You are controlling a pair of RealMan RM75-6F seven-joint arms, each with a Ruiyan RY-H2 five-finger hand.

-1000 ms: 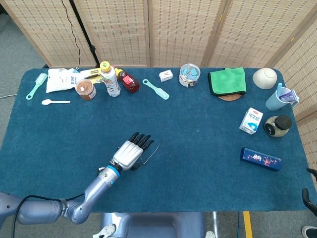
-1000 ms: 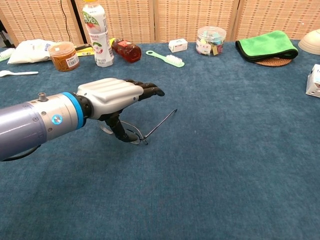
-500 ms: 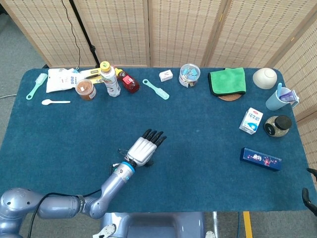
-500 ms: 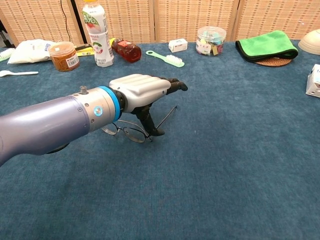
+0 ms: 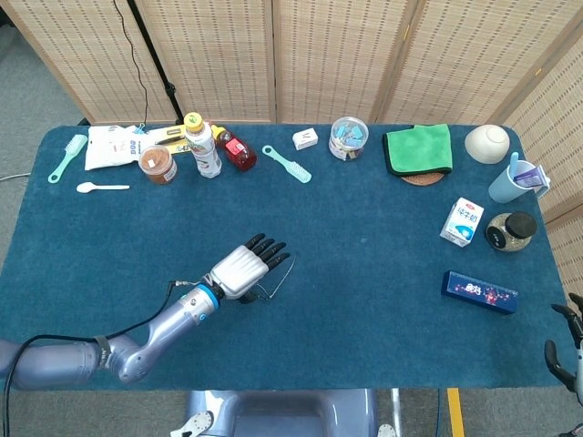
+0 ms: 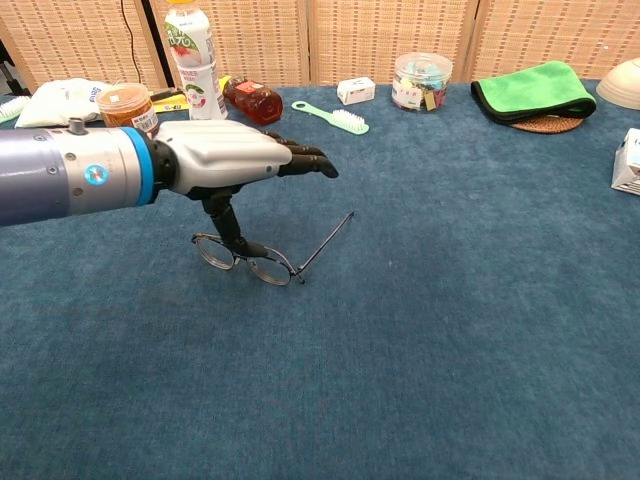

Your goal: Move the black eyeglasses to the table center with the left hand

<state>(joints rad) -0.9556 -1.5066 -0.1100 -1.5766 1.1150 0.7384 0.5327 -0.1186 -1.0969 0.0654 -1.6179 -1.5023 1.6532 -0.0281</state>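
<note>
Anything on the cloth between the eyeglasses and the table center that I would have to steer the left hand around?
Nothing visible. The black eyeglasses lie under the left hand, and the blue cloth toward the table center is bare; the bottles and jars stand along the far edge.

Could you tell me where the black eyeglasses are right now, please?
The black eyeglasses lie on the blue table, left of centre in the chest view, directly beneath the left robot hand, whose thumb reaches down to the frame.
</note>
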